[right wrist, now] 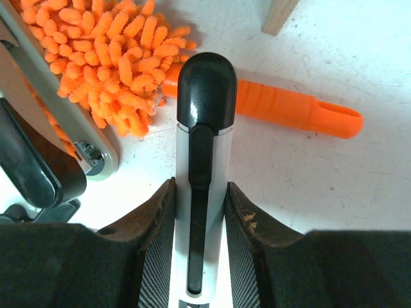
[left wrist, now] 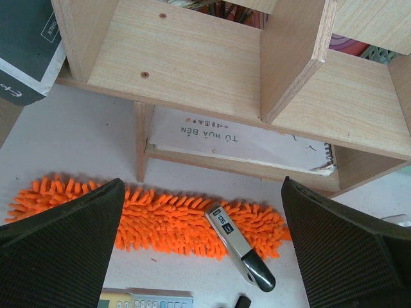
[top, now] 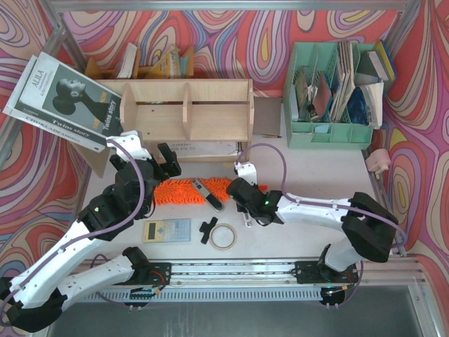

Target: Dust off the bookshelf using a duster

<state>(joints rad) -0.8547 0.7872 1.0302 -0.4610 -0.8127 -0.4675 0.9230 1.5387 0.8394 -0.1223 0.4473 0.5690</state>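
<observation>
Right hand (right wrist: pixel 200 212) grips a black-tipped white tool (right wrist: pixel 204 90) at frame centre; left hand (left wrist: pixel 202 183) hangs released over the duster (left wrist: pixel 167 221).

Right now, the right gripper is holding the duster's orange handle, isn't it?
No. The right gripper is shut on a white and black pen-like tool; the duster handle lies free beyond it. The right wrist view shows this.

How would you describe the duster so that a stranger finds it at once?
Look at the wooden bookshelf. The duster lies on the table just in front of it. It alone is fluffy and bright orange.
</observation>
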